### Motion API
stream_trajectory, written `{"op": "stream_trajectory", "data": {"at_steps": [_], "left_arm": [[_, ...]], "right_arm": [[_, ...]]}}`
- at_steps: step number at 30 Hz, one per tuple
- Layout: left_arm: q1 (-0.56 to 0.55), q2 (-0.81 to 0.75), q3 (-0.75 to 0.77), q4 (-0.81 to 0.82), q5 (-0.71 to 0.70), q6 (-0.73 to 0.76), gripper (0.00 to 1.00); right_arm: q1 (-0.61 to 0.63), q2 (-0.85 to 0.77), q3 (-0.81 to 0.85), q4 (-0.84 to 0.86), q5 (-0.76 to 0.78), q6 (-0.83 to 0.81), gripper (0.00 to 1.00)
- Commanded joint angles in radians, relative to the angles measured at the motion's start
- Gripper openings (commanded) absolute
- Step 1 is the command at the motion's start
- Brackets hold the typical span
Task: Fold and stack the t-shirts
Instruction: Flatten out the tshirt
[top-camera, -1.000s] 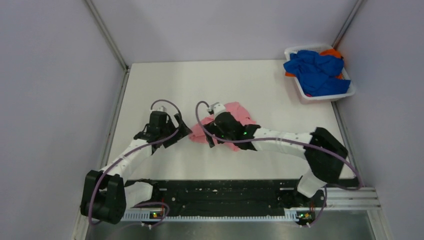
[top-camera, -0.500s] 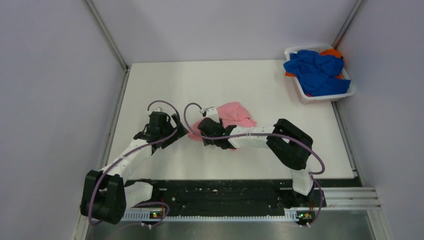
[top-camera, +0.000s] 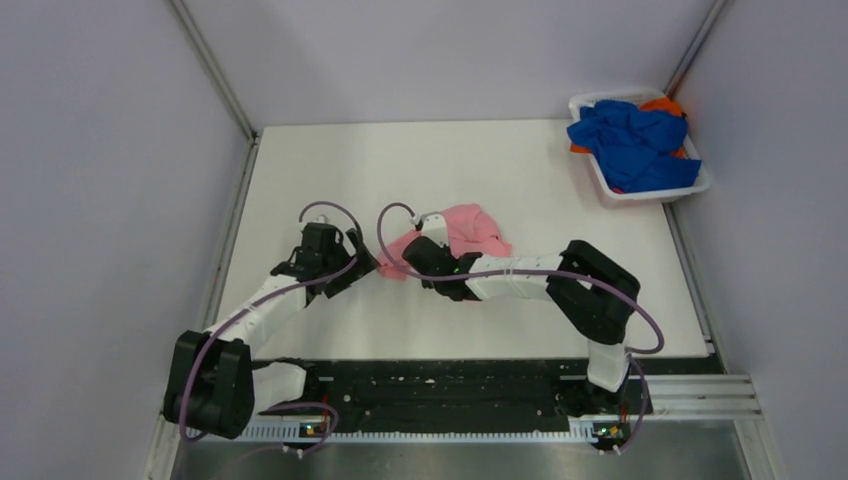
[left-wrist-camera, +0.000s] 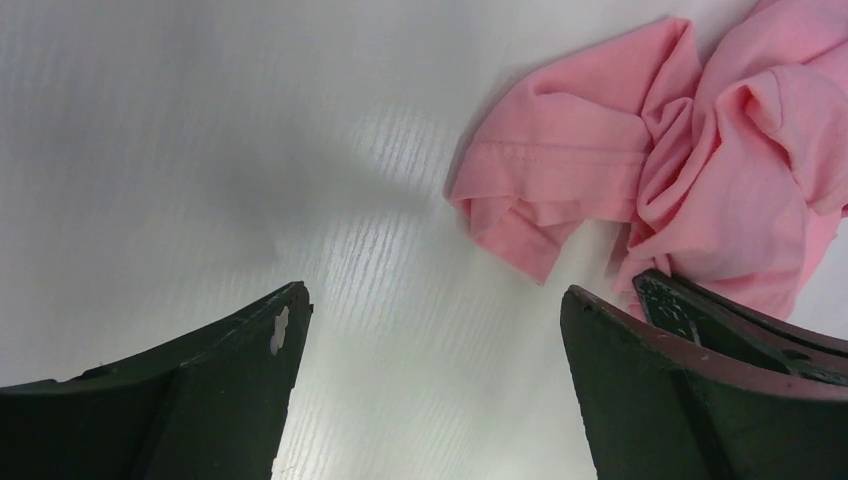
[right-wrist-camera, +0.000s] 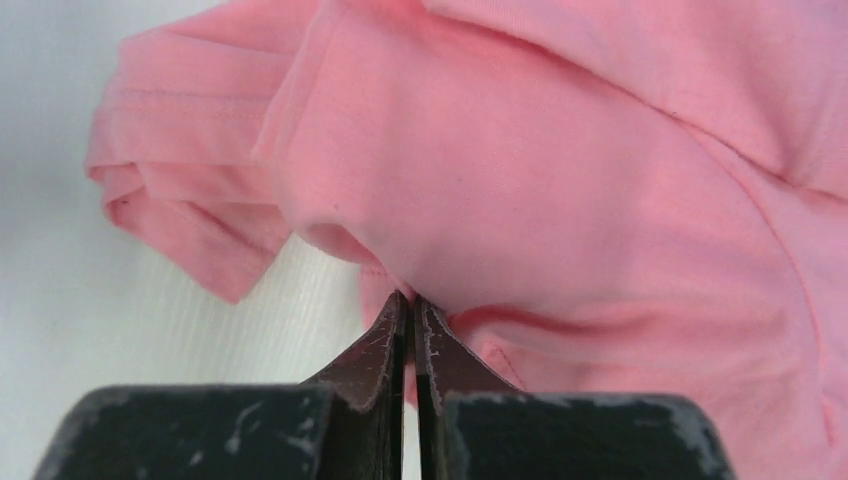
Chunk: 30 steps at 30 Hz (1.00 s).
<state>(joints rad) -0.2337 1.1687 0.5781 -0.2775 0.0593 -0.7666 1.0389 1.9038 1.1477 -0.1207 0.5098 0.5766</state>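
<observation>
Your right gripper pinches the pink t-shirt; your left gripper hangs open beside it.

In the top view the pink t-shirt lies crumpled on the white table, at the frame's centre. Your right wrist view shows the jaws pressed together with a fold of pink cloth caught at their tips. Your left wrist view shows the jaws spread wide over bare table. The shirt's hemmed edge fills the upper right of that frame, close by one finger; you cannot tell whether it touches. In the top view's upper right, the white basket holds a blue t-shirt heaped over an orange t-shirt, well apart from both arms.
</observation>
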Motion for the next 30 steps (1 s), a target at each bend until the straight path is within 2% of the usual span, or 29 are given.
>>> {"op": "stream_trajectory", "data": {"at_steps": [1,7,10,15,19,24,26,27,28,30], "left_arm": [[-0.002,0.035,0.009,0.093,0.081,-0.009,0.99],[-0.026,0.138,0.046,0.115,0.104,-0.007,0.96],[-0.041,0.188,0.066,0.13,0.105,-0.005,0.94],[-0.08,0.275,0.123,0.133,0.058,0.003,0.85],[-0.09,0.353,0.168,0.125,0.067,0.014,0.7],[-0.113,0.439,0.201,0.126,0.063,0.015,0.5],[-0.113,0.469,0.221,0.121,0.044,0.015,0.37],[-0.113,0.48,0.246,0.11,0.026,0.016,0.24],[-0.113,0.489,0.273,0.089,0.0,0.019,0.01],[-0.113,0.486,0.33,0.04,-0.045,0.039,0.0]], "right_arm": [[0.007,-0.159,-0.02,0.067,-0.016,-0.036,0.0],[-0.021,-0.366,-0.113,0.098,-0.001,-0.066,0.0],[-0.095,-0.499,-0.198,0.099,0.001,-0.047,0.0],[-0.23,-0.673,-0.325,0.077,0.023,-0.016,0.0],[-0.329,-0.767,-0.391,0.059,0.01,-0.005,0.0],[-0.415,-0.844,-0.414,0.021,0.07,-0.011,0.0],[-0.445,-0.867,-0.417,0.02,0.088,-0.021,0.0],[-0.462,-0.877,-0.417,0.02,0.094,-0.031,0.0],[-0.474,-0.886,-0.416,0.026,0.096,-0.046,0.0],[-0.492,-0.9,-0.41,0.055,0.102,-0.111,0.0]]}}
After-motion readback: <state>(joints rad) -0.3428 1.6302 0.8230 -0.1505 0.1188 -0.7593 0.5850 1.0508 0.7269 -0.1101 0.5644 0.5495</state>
